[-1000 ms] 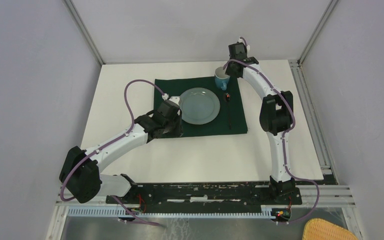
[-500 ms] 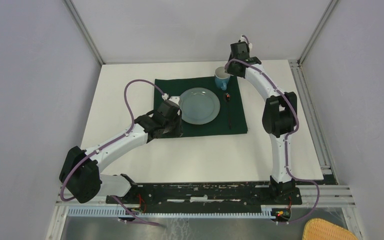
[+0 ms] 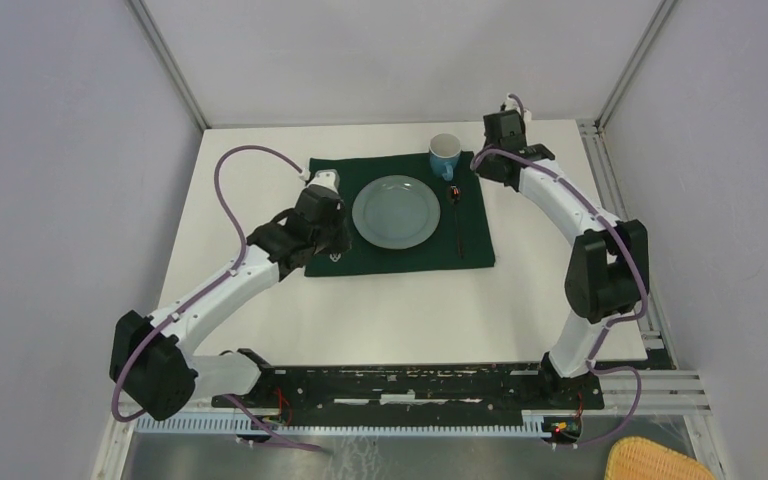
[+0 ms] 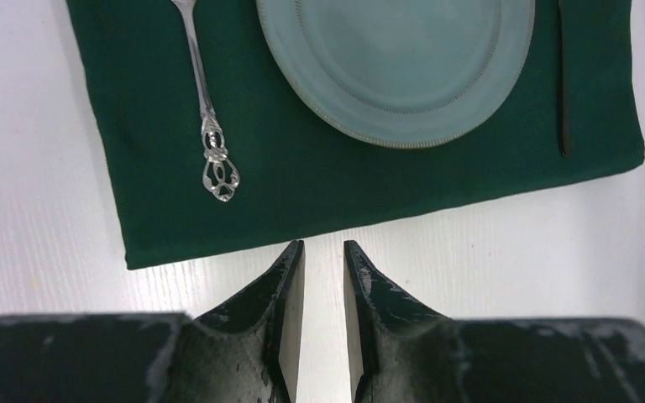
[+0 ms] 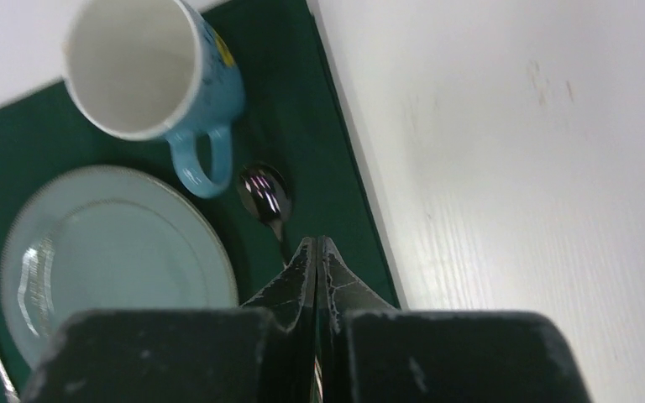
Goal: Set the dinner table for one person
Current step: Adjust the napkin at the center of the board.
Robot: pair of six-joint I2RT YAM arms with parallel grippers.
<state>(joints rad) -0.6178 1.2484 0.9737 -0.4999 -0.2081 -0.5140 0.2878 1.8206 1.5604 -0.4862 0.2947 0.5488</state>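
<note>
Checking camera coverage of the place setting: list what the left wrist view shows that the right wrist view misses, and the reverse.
Left wrist only: the fork's ornate handle end and the left pincer, slightly parted. Right wrist only: the blue mug and the shut right pincer. Both: the plate, the green cloth, the spoon and the white table.

Bare table [image 3: 410, 300] on the near side of the green cloth [image 3: 405, 255] and in strips to its left and right gives open passage. On the cloth, the plate [image 3: 396, 211] fills the middle, with only narrow lanes to the fork [image 4: 206, 117] on its left and the spoon [image 3: 457, 215] on its right. The upright mug [image 3: 444, 153] blocks the far right corner. The left end effector [image 4: 323, 260] hangs at the cloth's near edge, and the right end effector [image 5: 316, 252] at its right edge beside the mug. Walls [image 3: 80, 150] close the left, far and right sides.
</note>
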